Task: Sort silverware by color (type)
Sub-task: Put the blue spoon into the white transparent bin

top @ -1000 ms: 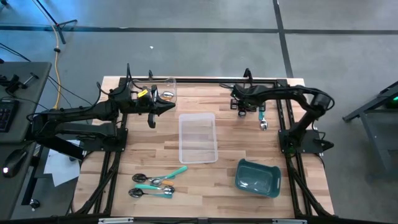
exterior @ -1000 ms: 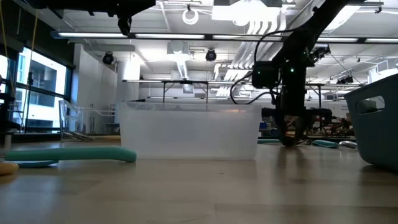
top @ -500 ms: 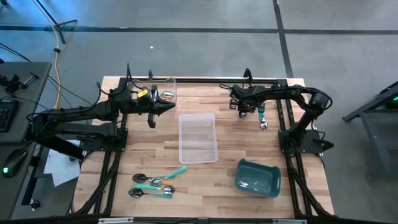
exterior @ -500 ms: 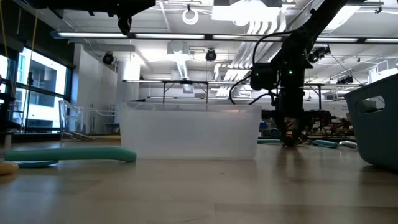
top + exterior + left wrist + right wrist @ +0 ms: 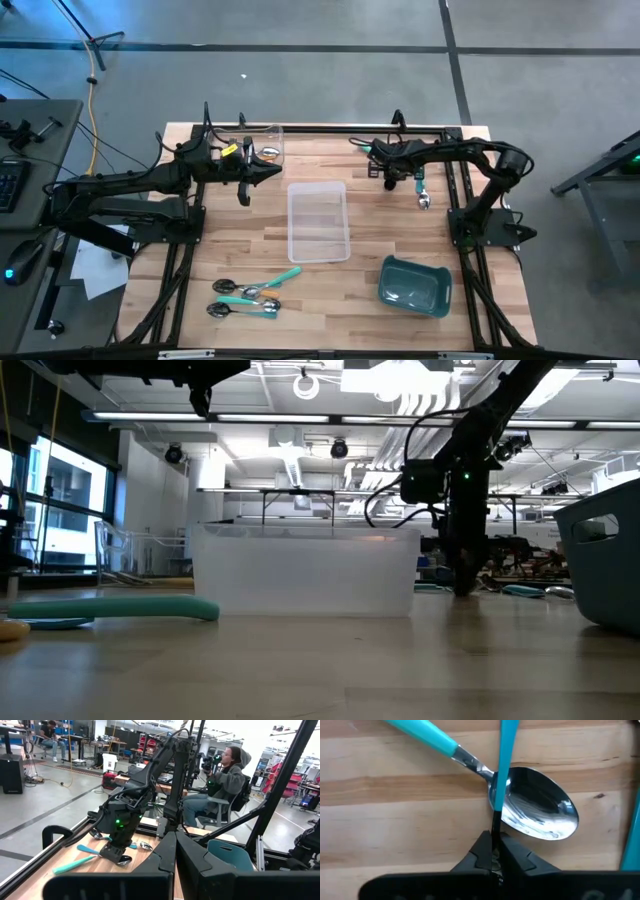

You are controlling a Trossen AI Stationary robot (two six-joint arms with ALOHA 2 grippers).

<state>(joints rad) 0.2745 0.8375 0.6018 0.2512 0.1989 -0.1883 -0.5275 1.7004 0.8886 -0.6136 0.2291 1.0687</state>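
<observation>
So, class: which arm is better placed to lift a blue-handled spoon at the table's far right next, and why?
The right. The right gripper is already shut on a blue-handled spoon right above another spoon, while the left gripper hovers shut by the far-left tray.

I see teal-handled spoons [image 5: 248,297] lying flat near-left, and another teal spoon [image 5: 530,808] far right.

A robotics lab: ceiling strip lights [image 5: 330,420], workbenches [image 5: 300,495], another robot arm [image 5: 145,795], a seated person [image 5: 225,785].
</observation>
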